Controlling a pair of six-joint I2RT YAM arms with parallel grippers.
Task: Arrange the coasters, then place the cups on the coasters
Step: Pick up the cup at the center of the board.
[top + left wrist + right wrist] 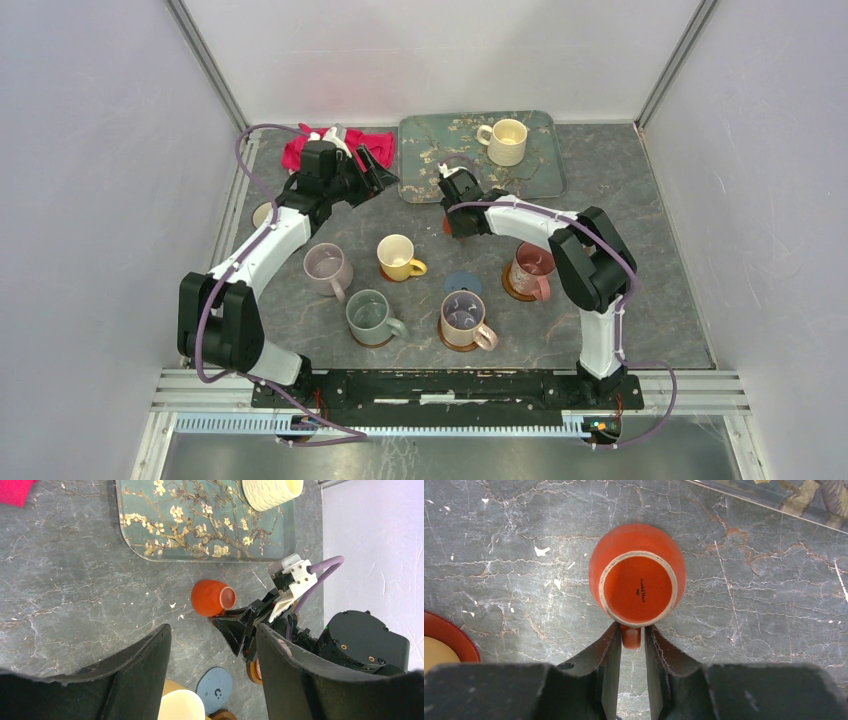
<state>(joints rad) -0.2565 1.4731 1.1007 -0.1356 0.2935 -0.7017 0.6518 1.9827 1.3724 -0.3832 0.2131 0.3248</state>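
A tiny orange cup (639, 575) stands upside down on the grey table, just in front of the teal tray (165, 535). Its base faces up. The cup's small handle (630, 636) sits between the two fingers, which stand close on either side with a thin gap on the right. From the left wrist view the orange cup (210, 597) shows with the right gripper (223, 616) at its base. My left gripper (212, 630) hangs open and empty above the table. A blue coaster (462, 282) lies bare. A cream cup (505, 140) stands on the tray.
Yellow (397, 255), mauve (325, 265), grey-green (370, 315) and two floral cups (463, 318) (530, 268) stand mid-table, most on coasters. A red cloth (300, 150) lies at the back left. A red coaster's rim (444, 632) shows left of the right gripper.
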